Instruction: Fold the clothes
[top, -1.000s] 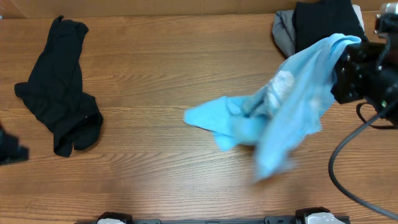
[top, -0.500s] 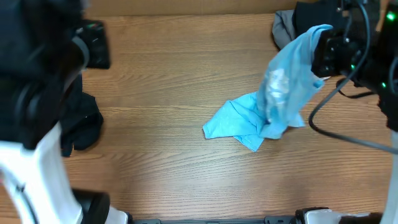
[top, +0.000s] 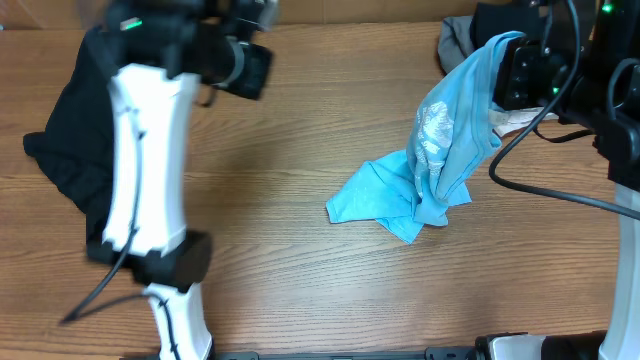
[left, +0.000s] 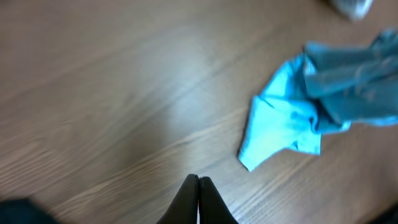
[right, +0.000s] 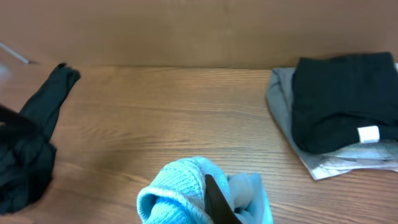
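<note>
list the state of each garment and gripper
blue shirt: one end lifted, rest bunched on table
left black garment: crumpled, unfolded
back black garment: folded, top of the stack
grey garment: flat beneath it
left gripper: shut, empty
right gripper: shut on blue shirt

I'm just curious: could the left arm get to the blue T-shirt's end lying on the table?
Probably yes: only bare table lies between the left gripper and the blue T-shirt. The right gripper holds its other end up. The left gripper is shut, so it would have to open first.
</note>
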